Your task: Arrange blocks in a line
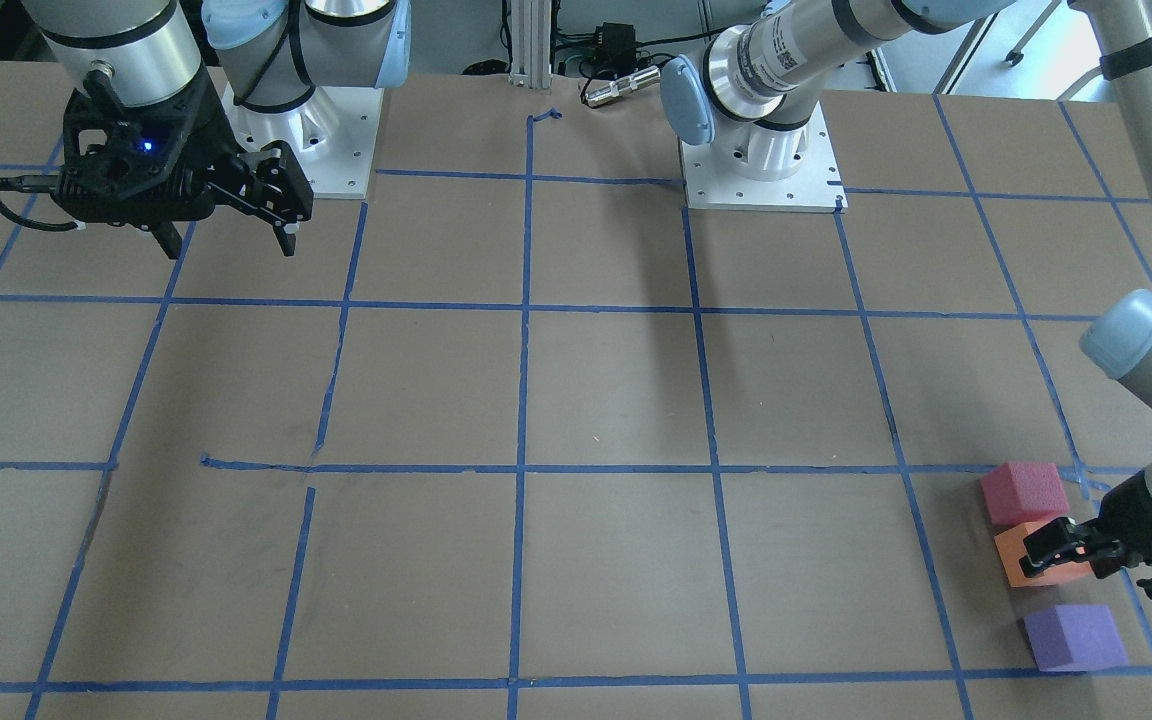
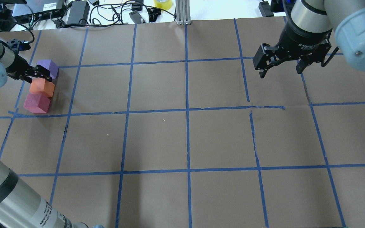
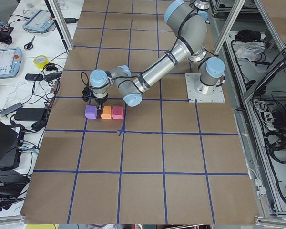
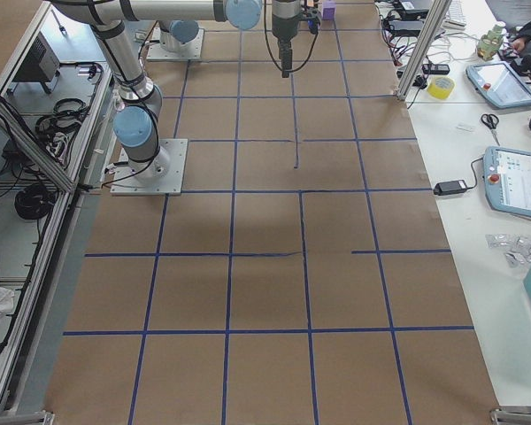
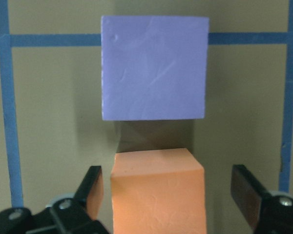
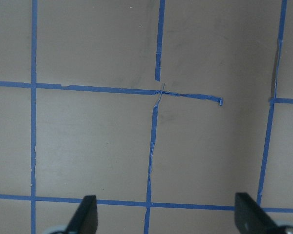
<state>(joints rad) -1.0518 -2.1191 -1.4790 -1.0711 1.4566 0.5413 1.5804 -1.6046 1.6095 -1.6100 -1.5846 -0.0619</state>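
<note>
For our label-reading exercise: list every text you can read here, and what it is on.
"Adaptive": on the right tool, characters before it blurred.
Band print on the left arm: cut off, unreadable.
Sticker on that arm, front-facing view: too small.
The blocks: no text.

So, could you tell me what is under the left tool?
The orange block, between the open fingers of the left tool, covering the table below; the purple block lies beyond.

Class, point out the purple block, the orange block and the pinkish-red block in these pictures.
purple block (image 2: 50,66), overhead view, its top face.
orange block (image 2: 41,85), overhead view, its top face.
pinkish-red block (image 2: 36,99), overhead view, its top face.
</note>
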